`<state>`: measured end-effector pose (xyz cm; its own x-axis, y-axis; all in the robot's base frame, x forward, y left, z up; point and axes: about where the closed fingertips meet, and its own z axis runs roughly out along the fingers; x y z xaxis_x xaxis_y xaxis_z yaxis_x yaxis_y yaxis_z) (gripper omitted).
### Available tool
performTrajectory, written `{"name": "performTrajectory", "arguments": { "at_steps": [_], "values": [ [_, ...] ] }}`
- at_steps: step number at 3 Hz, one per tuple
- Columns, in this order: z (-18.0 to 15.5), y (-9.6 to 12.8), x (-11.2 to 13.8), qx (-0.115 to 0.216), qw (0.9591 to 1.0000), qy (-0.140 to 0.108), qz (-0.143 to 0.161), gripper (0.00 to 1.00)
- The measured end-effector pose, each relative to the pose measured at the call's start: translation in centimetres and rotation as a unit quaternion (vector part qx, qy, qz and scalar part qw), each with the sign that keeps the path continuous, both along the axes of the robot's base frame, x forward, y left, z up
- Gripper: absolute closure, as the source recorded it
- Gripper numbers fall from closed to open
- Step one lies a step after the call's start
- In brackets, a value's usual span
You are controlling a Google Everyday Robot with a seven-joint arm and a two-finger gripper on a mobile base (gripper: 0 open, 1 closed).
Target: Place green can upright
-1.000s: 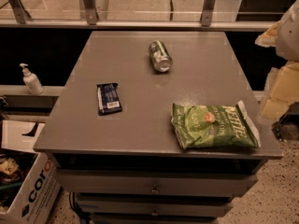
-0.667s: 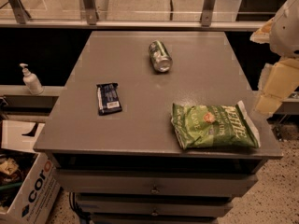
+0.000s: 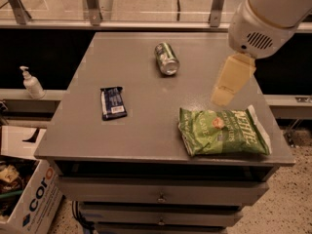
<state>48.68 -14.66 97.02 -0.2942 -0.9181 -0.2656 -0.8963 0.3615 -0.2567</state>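
Green can (image 3: pixel 166 58) lies sideways on the table (image 3: pixel 141 135); the gripper (image 3: pixel 223 94) hangs to its right (how open, I cannot tell).

Setting: office or lab workroom. Evidence: grey drawer-fronted table (image 3: pixel 146 130); pump bottle (image 3: pixel 32 82) at 9 o'clock; printed cardboard box (image 3: pixel 29 204) at 8 o'clock; speckled floor (image 3: pixel 297 199). Pincer (image 3: pixel 226 87) above table, 3 o'clock.

White arm (image 3: pixel 267 14) high at the far right, its vented housing big in view. Under it hangs the cream pincer (image 3: pixel 222 96), slanting down and to the left (tip nearest us), hovering above the right side of the worktop (image 3: pixel 141 130).
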Motion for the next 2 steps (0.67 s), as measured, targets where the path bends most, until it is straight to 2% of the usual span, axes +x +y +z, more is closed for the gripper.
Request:
{"name": "performTrajectory", "arguments": {
  "at_steps": [1, 2],
  "values": [
    [-1.4, 2.4, 2.8, 0.017, 0.9982, 0.016, -0.056, 0.00],
    [-2.6, 4.3, 6.2, 0.029, 0.9927, 0.029, -0.113, 0.00]
  ]
}}
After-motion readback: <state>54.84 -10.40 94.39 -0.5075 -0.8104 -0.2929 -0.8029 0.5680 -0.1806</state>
